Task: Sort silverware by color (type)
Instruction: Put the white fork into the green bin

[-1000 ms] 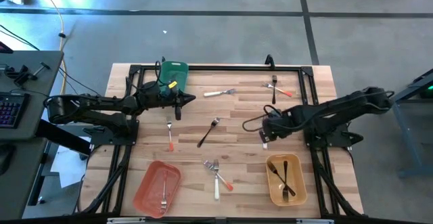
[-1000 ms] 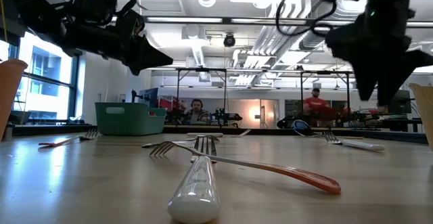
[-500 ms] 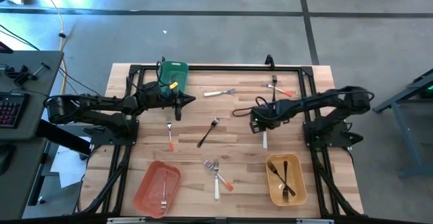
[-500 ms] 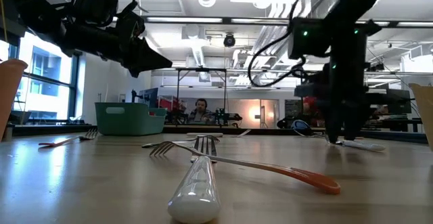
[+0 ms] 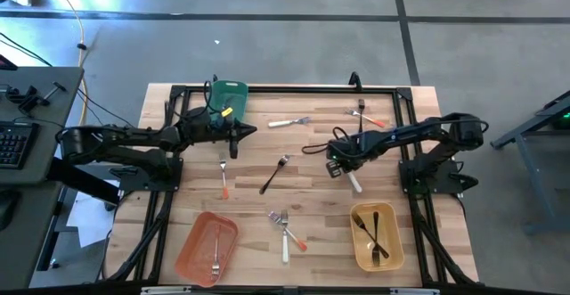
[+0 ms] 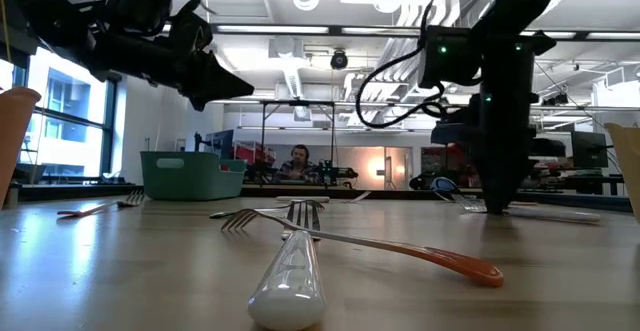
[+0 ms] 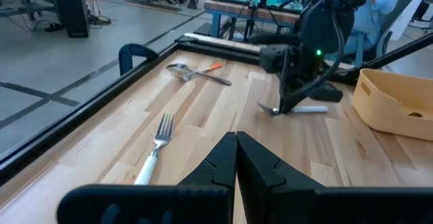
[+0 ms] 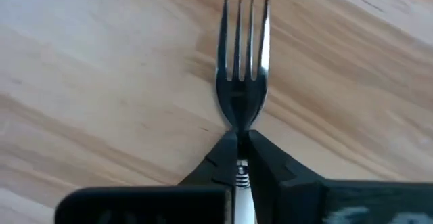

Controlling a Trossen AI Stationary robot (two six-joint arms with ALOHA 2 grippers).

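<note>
Right gripper pinches a white-handled fork at mid-table, right of centre.
Its fingers are closed on the fork's neck, tines on the wood. The left gripper hangs over the table's far left by the green bin, fingers pressed together, holding nothing. Other forks lie scattered; some sit in the red bin and yellow bin.

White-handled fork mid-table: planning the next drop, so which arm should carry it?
Right. Its claw is shut on the white-handled fork; the left claw is shut, hovering near the green bin.
</note>
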